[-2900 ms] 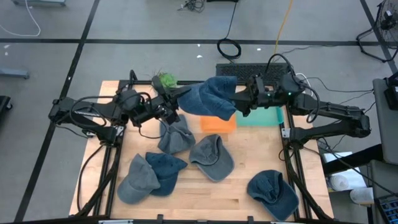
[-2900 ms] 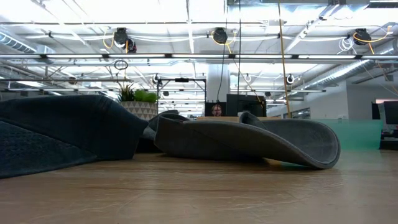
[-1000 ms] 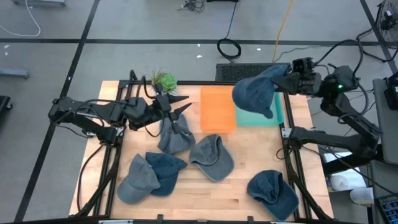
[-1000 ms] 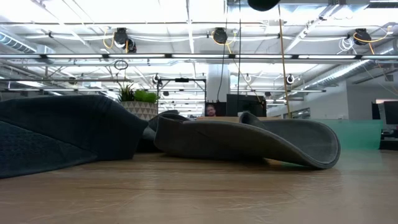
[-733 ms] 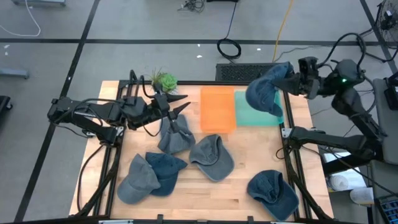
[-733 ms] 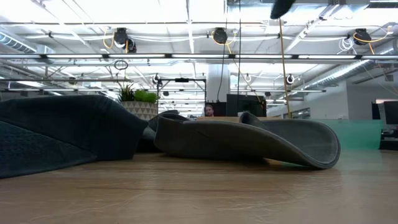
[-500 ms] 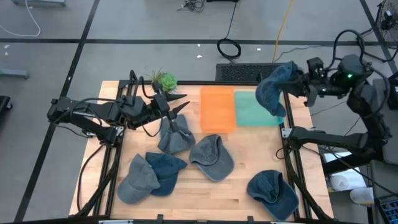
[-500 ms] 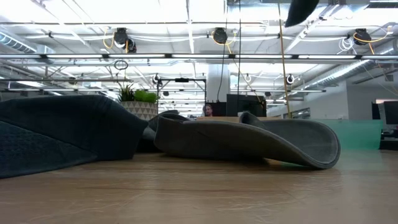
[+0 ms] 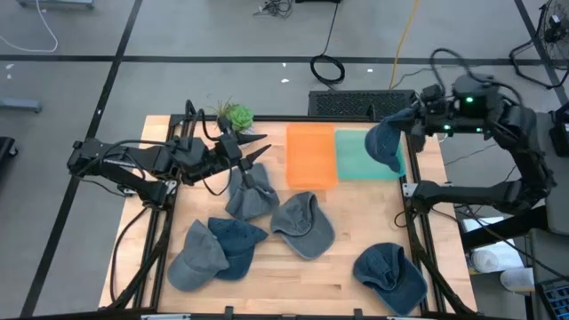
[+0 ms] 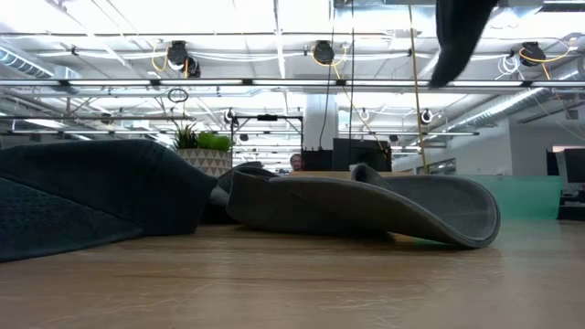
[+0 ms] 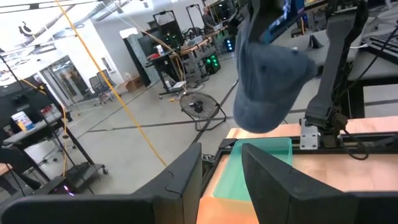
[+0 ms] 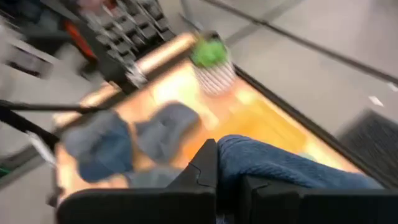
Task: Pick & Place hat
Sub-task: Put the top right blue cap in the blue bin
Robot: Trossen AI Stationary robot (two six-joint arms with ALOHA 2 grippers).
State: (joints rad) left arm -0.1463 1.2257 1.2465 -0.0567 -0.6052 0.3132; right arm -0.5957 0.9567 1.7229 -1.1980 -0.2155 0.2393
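Your right gripper (image 9: 411,122) is up in the air at the far right side of the table (image 9: 267,271), and its jaws are pinched tight on a blue hat (image 9: 388,142). The hat hangs down from the jaws like a wet sock, so its long way runs mostly up and down. Look at what sits under it: the hat dangles right over the green bin (image 9: 358,156), near the bin's right edge. The orange bin (image 9: 311,154) is just beside the green one, on the side toward your left arm. So if green is the spot you want, the hat only needs to go down; I think a small nudge toward the middle of the bin would be safer, or the brim may catch the rim. Your left gripper (image 9: 252,148) waits with its jaws apart over the far left part of the table, well away from the held hat, beside the plant (image 9: 236,115).
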